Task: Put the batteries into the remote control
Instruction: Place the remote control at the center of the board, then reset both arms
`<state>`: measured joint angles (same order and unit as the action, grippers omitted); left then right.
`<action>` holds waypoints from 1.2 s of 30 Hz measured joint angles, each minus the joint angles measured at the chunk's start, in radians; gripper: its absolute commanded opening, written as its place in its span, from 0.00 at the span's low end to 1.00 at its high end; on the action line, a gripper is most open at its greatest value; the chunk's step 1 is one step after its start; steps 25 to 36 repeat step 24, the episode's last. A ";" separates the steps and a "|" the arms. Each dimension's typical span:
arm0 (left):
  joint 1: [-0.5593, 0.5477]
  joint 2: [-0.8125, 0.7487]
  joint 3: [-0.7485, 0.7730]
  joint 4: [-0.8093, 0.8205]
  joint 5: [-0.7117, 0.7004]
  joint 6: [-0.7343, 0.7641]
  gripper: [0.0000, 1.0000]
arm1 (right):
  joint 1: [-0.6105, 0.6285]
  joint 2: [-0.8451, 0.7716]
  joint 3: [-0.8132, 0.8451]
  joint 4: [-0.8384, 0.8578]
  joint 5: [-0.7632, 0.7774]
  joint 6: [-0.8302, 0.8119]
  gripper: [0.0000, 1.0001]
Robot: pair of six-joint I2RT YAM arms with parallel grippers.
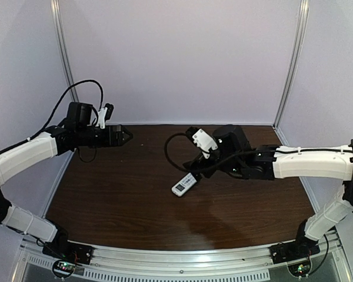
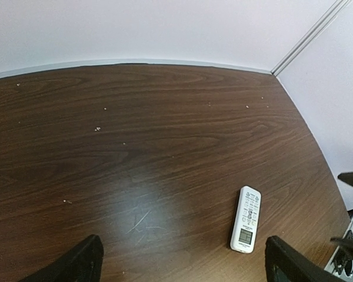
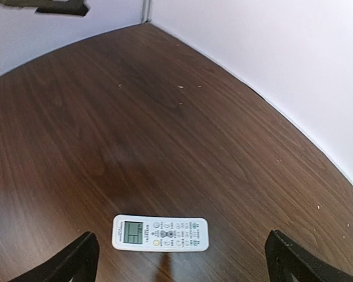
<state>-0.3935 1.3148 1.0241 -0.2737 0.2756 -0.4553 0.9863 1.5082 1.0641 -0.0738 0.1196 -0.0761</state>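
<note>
Remote control (image 3: pixel 160 233): slim white rectangular plastic, lying flat on the bench (image 1: pixel 123 205) right of centre, face up, small screen and rows of buttons showing. Right jaws spread wide over it, grasping nothing. Left jaws likewise released, well apart at the far left. Bench surface is dark wood grain, glossy, with scattered pale specks. Plain white walls (image 1: pixel 176 59) enclose it

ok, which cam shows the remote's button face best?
Right wrist: the remote control lies close, face up, screen and buttons clear. Left wrist shows it smaller, also face up. Top external: tiny, no detail.
</note>
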 measured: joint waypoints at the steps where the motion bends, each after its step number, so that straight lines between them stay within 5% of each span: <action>1: 0.000 0.000 0.000 0.000 -0.005 0.000 0.97 | -0.032 -0.019 -0.008 0.001 -0.014 0.014 1.00; 8: 0.001 0.027 -0.050 0.051 -0.042 -0.013 0.97 | -0.304 -0.133 -0.165 0.069 -0.148 0.167 1.00; 18: 0.001 0.127 -0.206 0.127 -0.090 -0.055 0.97 | -0.501 -0.137 -0.412 0.211 -0.310 0.312 1.00; 36: 0.001 0.146 -0.235 0.144 -0.118 -0.063 0.97 | -0.529 -0.129 -0.476 0.273 -0.368 0.361 1.00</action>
